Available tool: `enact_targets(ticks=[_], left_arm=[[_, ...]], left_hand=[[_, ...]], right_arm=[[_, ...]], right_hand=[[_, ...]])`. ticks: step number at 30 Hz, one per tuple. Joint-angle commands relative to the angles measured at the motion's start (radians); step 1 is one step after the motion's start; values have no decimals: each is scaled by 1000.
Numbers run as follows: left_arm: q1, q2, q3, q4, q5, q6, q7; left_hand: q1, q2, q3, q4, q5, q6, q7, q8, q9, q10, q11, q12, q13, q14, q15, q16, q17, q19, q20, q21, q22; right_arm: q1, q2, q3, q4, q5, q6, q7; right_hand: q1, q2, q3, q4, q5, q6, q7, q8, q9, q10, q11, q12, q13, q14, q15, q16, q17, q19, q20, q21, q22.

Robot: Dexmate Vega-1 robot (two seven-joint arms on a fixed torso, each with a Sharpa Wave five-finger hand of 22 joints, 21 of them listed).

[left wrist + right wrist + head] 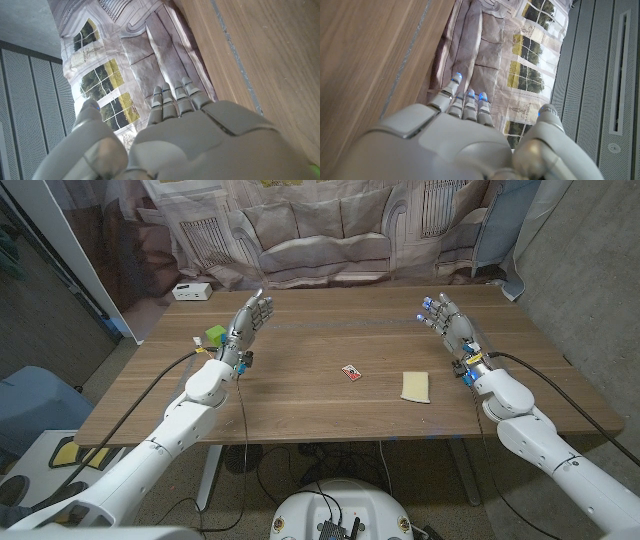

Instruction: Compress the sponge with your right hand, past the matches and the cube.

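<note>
Right hand (447, 320) hovers spread and holds nothing, beyond the sponge (416, 386) on the table (300, 405); its wrist view adds a printed curtain (520, 60). Left hand (248, 320) likewise spread. Matches (351, 372) lie left of the sponge, green cube (215, 335) farther left.

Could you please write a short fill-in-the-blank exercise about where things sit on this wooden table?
1. The flat pale yellow sponge lies nearest the robot's ____ hand.
2. The small red matchbox lies between the sponge and the ____ cube.
3. The white box sits at the table's far ____ corner.

Missing words: right; green; left
</note>
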Motion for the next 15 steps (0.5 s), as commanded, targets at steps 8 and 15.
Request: enact_targets(ticks=[8,15], left_arm=[[6,22,-16,-16,-1,-9,-21],[2,19,-13,-6,-5,-15,-33]], left_hand=[[13,-1,6,-5,2,12,-4,2,4,11,1,4,1,9,1,1,4,12,-4,3,3],[15,0,7,-5,2,15,-3,1,5,13,0,3,1,12,2,0,4,13,-1,1,3]], right_arm=[[-116,-41,49,-136,-53,11,-74],[-155,-44,66,-169,-73,18,-101]], right_hand=[[16,4,9,-6,-4,34,1,9,3,19,4,8,5,14,2,2,2,16,1,2,4],[18,5,10,-6,-4,30,-2,6,3,20,4,7,5,19,8,2,2,19,0,1,4]])
